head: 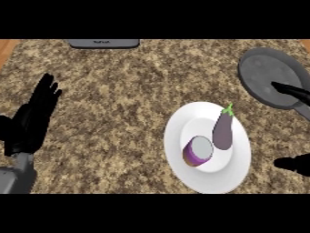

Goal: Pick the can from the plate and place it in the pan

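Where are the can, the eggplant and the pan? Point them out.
can (198,151): head view, on its pale grey end face.
eggplant (222,133): head view, middle of its body.
pan (268,73): head view, bare grey inside.

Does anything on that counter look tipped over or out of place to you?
One thing: the purple can lies on its side on the white plate, its round end facing sideways, next to an eggplant. Nothing looks spilled or broken. The grey pan at the far right holds nothing.
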Controlling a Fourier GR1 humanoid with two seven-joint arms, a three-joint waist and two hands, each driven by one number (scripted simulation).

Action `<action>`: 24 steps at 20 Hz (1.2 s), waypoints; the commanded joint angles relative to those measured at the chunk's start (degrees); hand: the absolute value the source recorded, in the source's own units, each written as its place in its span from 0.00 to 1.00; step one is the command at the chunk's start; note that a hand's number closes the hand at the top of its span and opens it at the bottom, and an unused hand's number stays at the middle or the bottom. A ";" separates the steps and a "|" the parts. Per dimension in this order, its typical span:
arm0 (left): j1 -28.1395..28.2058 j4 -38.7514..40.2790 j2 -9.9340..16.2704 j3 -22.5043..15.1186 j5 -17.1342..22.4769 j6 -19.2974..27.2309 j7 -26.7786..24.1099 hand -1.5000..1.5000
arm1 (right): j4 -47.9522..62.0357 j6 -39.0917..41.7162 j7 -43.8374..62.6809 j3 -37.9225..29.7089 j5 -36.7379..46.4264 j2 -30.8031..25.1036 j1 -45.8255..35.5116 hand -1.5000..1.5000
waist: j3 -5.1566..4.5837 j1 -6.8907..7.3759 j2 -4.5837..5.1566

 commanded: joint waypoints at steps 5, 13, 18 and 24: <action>-3.40 2.24 -2.35 -1.55 -1.93 0.23 0.53 0.50 | -3.12 6.17 16.28 9.57 10.50 -3.58 -12.11 0.00 | -0.04 1.01 0.26; -3.72 2.47 -2.21 -0.18 -1.94 -0.36 0.46 0.50 | -0.33 19.43 29.14 23.90 14.21 -0.09 -19.07 0.00 | -0.07 1.41 0.38; -4.72 0.97 -1.34 2.03 -2.28 -0.61 3.18 0.50 | -3.52 25.52 33.22 23.96 14.63 2.60 -19.38 0.00 | 0.04 0.42 0.06; -0.41 0.12 -4.16 0.62 -4.29 -0.71 0.97 0.50 | -9.04 30.59 37.33 24.38 20.58 1.70 -19.49 0.00 | 0.03 0.20 0.01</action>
